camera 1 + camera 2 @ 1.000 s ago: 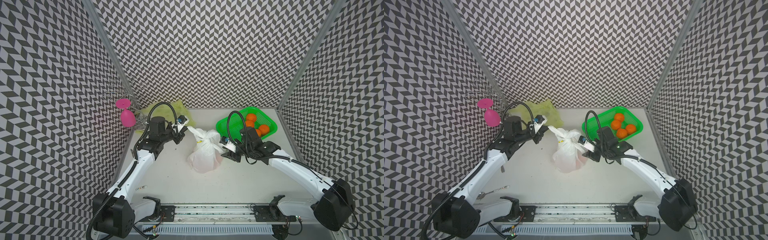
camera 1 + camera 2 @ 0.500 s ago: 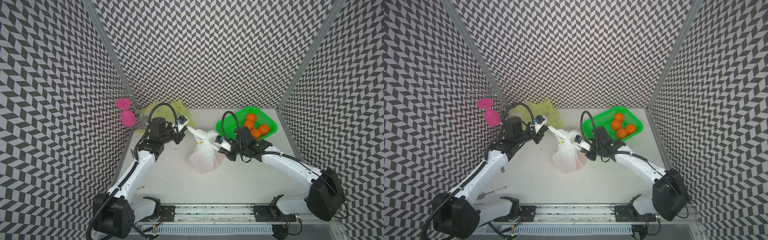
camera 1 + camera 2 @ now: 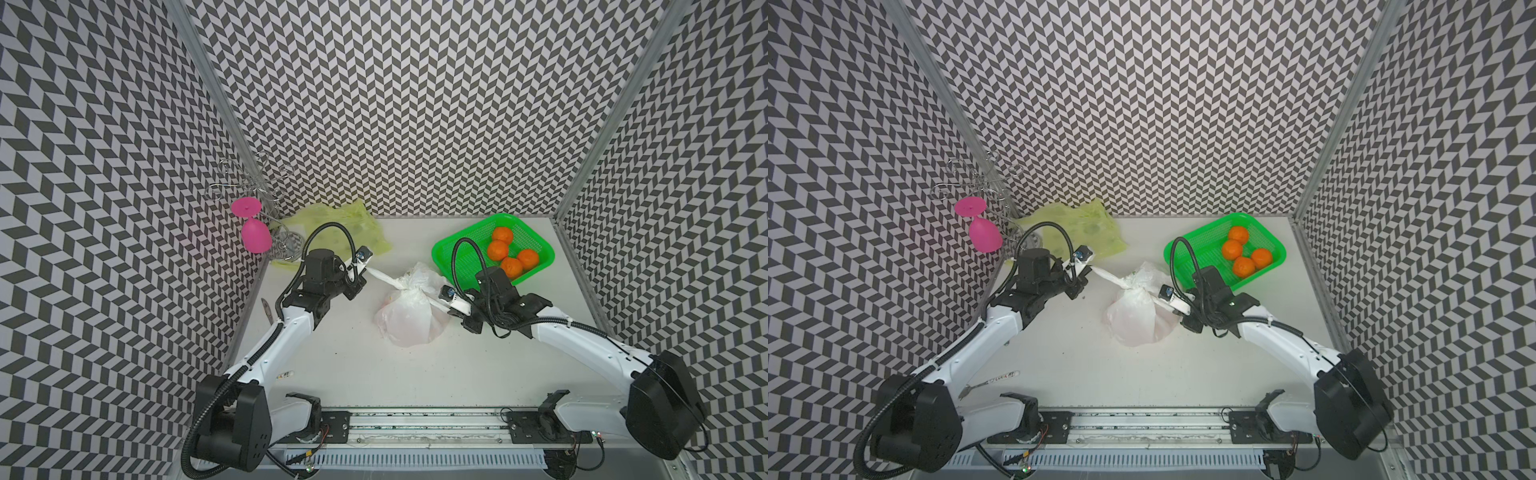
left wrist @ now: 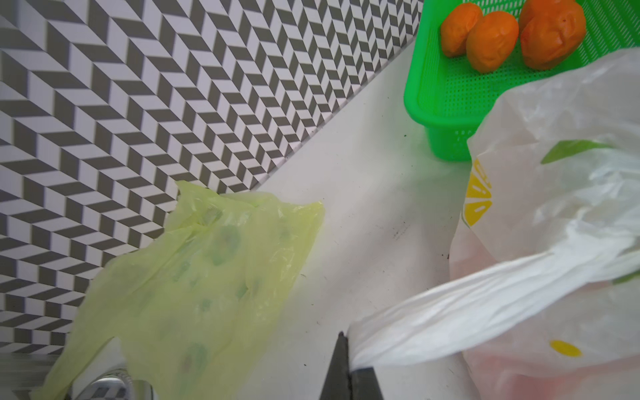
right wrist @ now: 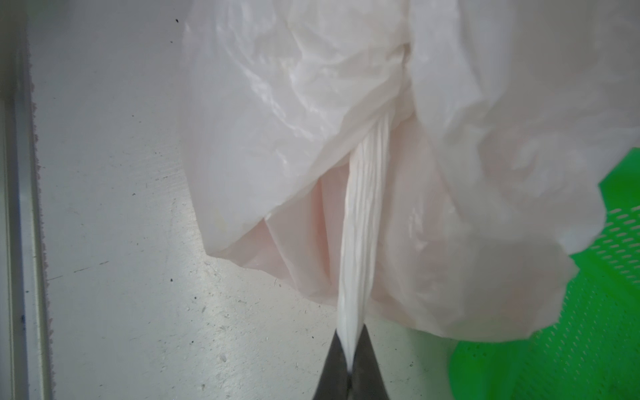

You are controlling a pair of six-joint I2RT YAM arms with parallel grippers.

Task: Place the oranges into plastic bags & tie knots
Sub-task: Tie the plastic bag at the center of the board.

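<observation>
In both top views the white bag point(image 3: 409, 316) sits near the middle of the table point(image 3: 374, 374). The left gripper point(image 3: 365, 268) is at the bag's 10 o'clock, clamped on one handle strip point(image 3: 382, 275). The right gripper point(image 3: 1173, 305) is at its 4 o'clock, clamped on the other. Both strips run taut to the bunched knot point(image 3: 1128, 284) on top of the bag.

The step in hand looks like cinching the first bag's tie. The next move probably calls for the left gripper to let go and regrip its strip closer to the knot (gently, since the film is thin) while the right keeps hold. Four oranges point(image 3: 505, 251) wait in the green basket point(image 3: 446, 249) at 2 o'clock. The yellow-green bag point(image 3: 340, 224) lies flat at 11 o'clock, not yet begun.

In the left wrist view, a white strip point(image 4: 467, 311) feeds into the dark fingers point(image 4: 341, 367) at the frame edge. Only slivers of them show, and the knot is cut off.

In the right wrist view, two fingertips point(image 5: 334, 367) pinch the pleated strip point(image 5: 363, 225), which vanishes under the bag's folds.

The fruit inside the bag cannot be counted (only a pinkish tint shows through). I cannot tell whether the tie is a single or a double crossing.
</observation>
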